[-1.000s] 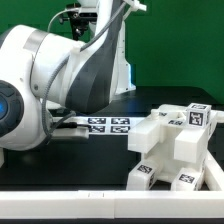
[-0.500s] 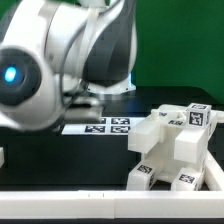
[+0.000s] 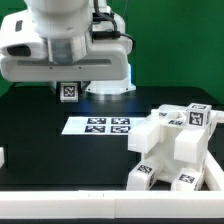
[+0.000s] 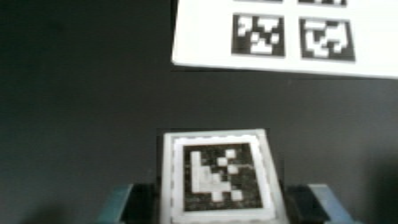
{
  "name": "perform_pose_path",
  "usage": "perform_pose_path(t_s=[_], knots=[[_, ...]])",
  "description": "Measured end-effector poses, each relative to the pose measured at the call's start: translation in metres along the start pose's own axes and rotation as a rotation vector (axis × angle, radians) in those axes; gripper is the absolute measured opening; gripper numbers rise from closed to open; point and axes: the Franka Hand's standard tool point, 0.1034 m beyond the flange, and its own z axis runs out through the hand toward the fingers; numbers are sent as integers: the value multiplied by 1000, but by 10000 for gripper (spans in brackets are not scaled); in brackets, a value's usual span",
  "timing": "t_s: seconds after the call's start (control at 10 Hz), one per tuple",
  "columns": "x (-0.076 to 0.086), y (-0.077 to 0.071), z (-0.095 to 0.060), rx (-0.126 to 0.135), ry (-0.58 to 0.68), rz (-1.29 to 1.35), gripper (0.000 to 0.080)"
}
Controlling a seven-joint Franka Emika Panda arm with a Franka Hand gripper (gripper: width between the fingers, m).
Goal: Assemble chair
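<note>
A small white chair piece [image 3: 68, 91] with a black-and-white tag hangs under the arm's hand, above the table. My gripper [image 3: 68, 96] is shut on it. In the wrist view the same tagged piece [image 4: 217, 170] sits between the two dark fingers [image 4: 128, 202], which press on its sides, and my gripper [image 4: 222, 206] is over the black table. The partly built chair [image 3: 175, 145], a cluster of white blocky tagged parts, stands at the exterior view's right.
The marker board [image 4: 267, 35] lies on the black table ahead of the held piece. A small white part [image 3: 3, 157] peeks in at the exterior view's left edge. A green wall stands behind the table.
The arm has lifted its hand up and a little to the exterior view's right. The tagged piece now shows hanging in the gripper.
</note>
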Motion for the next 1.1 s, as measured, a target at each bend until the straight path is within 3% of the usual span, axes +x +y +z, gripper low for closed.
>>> perform_pose_path(t_s=[0.2, 0.3, 0.5, 0.7, 0.8, 1.1], knots=[[5, -1, -5, -9, 121, 9, 284], [4, -20, -11, -3, 188, 29, 284], [14, -67, -49, 66, 432, 76, 284], [19, -114, -80, 103, 648, 178, 284], [19, -113, -78, 82, 770, 131, 284], [23, -111, -76, 55, 990, 137, 284]])
